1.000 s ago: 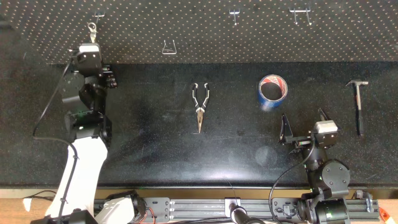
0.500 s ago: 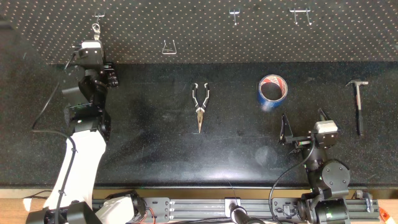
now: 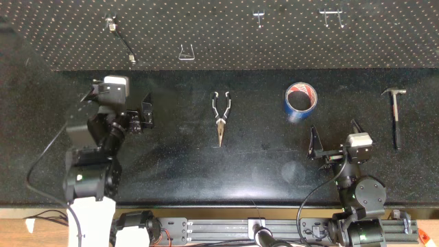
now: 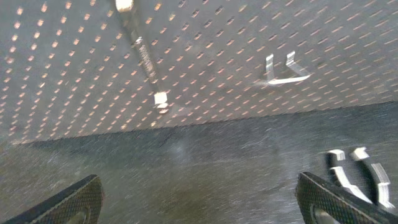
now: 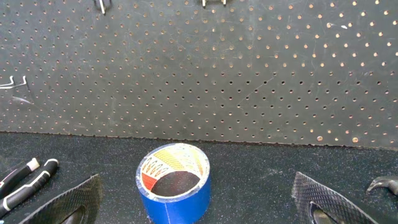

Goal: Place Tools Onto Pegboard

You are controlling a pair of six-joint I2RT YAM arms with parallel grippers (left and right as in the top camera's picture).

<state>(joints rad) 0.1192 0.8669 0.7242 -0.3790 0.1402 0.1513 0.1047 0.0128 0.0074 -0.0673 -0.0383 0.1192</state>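
L gripper (image 3: pixel 140 113) open, empty. Pliers (image 3: pixel 220 116) near its right: prob hard metal, bit heavy; best grab both handles together. R gripper (image 3: pixel 335 140) open too.

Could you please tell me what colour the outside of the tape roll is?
Blue: the round roll of tape shows it best in the right wrist view.

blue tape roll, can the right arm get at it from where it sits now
Probably yes: the right gripper is open and the blue tape roll stands just ahead of it, with bare mat between. The pliers and hammer lie well off to either side.
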